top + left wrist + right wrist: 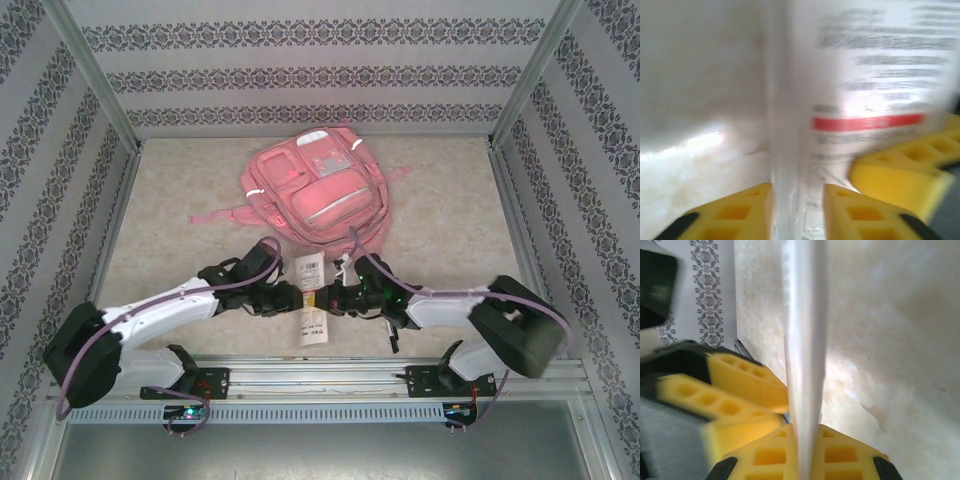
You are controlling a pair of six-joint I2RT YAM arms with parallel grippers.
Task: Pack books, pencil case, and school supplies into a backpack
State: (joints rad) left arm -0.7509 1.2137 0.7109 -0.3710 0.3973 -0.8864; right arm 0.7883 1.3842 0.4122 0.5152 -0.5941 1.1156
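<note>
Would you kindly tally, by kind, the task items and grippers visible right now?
backpack: 1
pencil case: 1
grippers: 2, the left gripper and the right gripper, only the latter shut on the pencil case
Total: 4
</note>
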